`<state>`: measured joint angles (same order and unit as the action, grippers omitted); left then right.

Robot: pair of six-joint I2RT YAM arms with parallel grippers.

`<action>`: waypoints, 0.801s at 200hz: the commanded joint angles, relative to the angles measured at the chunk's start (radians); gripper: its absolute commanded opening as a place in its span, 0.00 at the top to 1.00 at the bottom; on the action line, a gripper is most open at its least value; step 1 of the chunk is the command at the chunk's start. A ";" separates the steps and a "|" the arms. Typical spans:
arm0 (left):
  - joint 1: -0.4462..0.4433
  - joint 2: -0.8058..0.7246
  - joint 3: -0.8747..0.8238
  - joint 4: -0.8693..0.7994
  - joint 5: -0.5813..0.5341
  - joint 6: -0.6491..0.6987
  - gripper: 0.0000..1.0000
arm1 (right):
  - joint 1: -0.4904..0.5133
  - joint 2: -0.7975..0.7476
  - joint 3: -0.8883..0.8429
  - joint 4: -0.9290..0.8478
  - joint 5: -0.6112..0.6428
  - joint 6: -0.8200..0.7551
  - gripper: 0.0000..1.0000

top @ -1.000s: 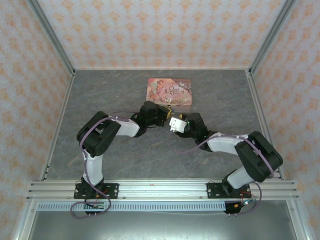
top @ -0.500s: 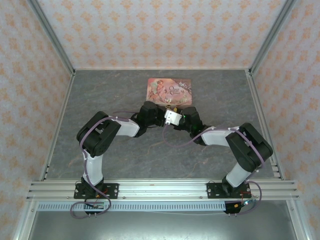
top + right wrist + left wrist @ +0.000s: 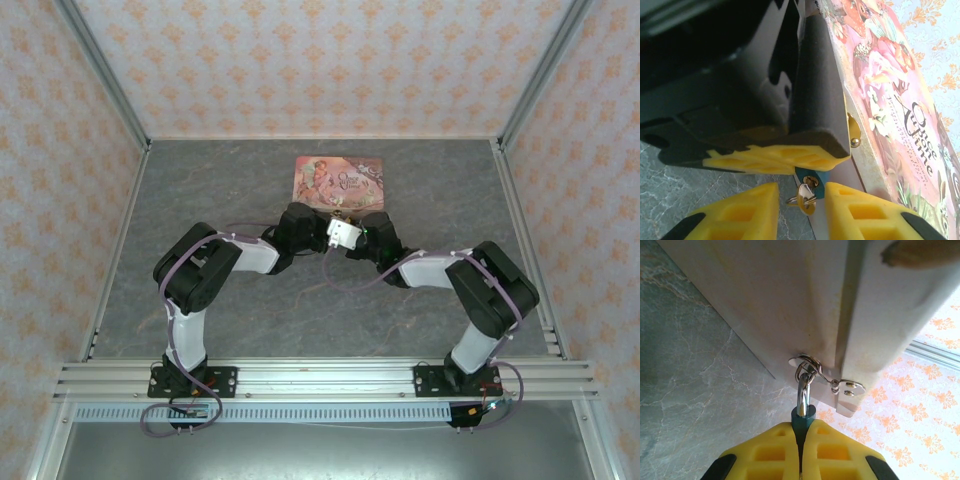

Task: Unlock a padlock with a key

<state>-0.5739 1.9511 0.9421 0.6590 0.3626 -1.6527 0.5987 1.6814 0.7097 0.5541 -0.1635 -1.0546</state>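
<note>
The teal padlock (image 3: 803, 415) is pinched between my left gripper's (image 3: 801, 434) yellow fingers, which are shut on its body. Its silver shackle (image 3: 802, 390) passes through the metal hasp (image 3: 810, 365) on the box front. In the right wrist view the padlock's (image 3: 819, 179) keyhole end pokes out under the left fingers (image 3: 775, 159), with a small brass key (image 3: 805, 199) and its ring sitting in it. My right gripper (image 3: 802, 202) is open, one finger on each side of the key without touching it. From above, both grippers (image 3: 322, 226) (image 3: 347, 233) meet just in front of the pink box (image 3: 340, 183).
The pink illustrated box (image 3: 890, 95) lies flat on the grey marbled floor (image 3: 200, 190), close behind both grippers. Patterned walls and aluminium posts (image 3: 110, 85) enclose the workspace. Open floor stretches left and right of the box.
My right arm has swung left and forward, bringing its gripper up against the left gripper at the lock. The left arm has stayed put.
</note>
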 commanded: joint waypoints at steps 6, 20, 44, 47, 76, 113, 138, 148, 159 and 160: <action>0.003 -0.035 0.036 -0.006 0.040 -0.015 1.00 | -0.008 0.023 0.034 -0.010 0.003 0.018 0.75; 0.004 -0.035 0.036 -0.011 0.039 -0.015 1.00 | -0.007 0.027 0.039 -0.010 0.013 0.018 0.78; 0.003 -0.035 0.033 -0.010 0.039 -0.015 1.00 | -0.007 0.032 0.037 -0.009 0.027 0.019 0.82; 0.004 -0.035 0.034 -0.009 0.039 -0.016 1.00 | -0.007 0.032 0.038 -0.008 0.028 0.019 0.82; 0.003 -0.035 0.028 -0.006 0.038 -0.019 1.00 | -0.011 0.029 0.036 -0.004 0.039 0.043 0.95; 0.003 -0.035 0.030 -0.007 0.036 -0.020 1.00 | -0.027 0.013 0.027 0.031 0.024 0.170 1.00; 0.003 -0.035 0.028 -0.007 0.036 -0.021 1.00 | -0.027 0.016 0.006 0.104 0.033 0.309 1.00; 0.003 -0.035 0.027 -0.007 0.036 -0.021 1.00 | -0.026 0.022 0.001 0.129 0.034 0.376 1.00; 0.003 -0.035 0.023 -0.007 0.034 -0.021 1.00 | -0.017 0.025 0.001 0.143 0.047 0.409 1.00; 0.003 -0.034 0.023 -0.007 0.034 -0.021 1.00 | -0.017 0.025 0.001 0.145 0.047 0.414 1.00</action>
<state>-0.5674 1.9507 0.9524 0.6422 0.3656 -1.6680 0.5922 1.6955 0.7166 0.5911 -0.1555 -0.8120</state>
